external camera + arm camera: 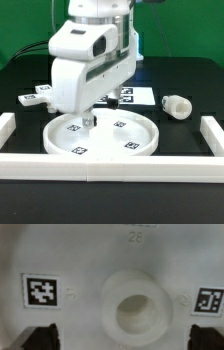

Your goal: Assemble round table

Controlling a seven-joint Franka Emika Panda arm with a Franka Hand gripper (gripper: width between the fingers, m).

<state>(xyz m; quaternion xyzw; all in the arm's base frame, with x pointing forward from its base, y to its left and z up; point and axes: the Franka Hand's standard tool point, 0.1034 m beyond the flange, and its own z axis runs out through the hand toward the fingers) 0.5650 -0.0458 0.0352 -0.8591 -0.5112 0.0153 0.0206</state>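
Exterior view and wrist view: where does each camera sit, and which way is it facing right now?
Exterior view: off the arm, raised, looking down onto the round disc; the arm and its gripper show.
Wrist view: on the wrist, looking straight down, close onto the disc's centre socket; only the open gripper's dark fingertips show.
Shared: the disc and the gripper.

Arm (pixel 85 60) hides part of cross-shaped base (pixel 36 96); disc (pixel 112 274) cropped; pincer fingertips (pixel 40 338) cut off, blurred.
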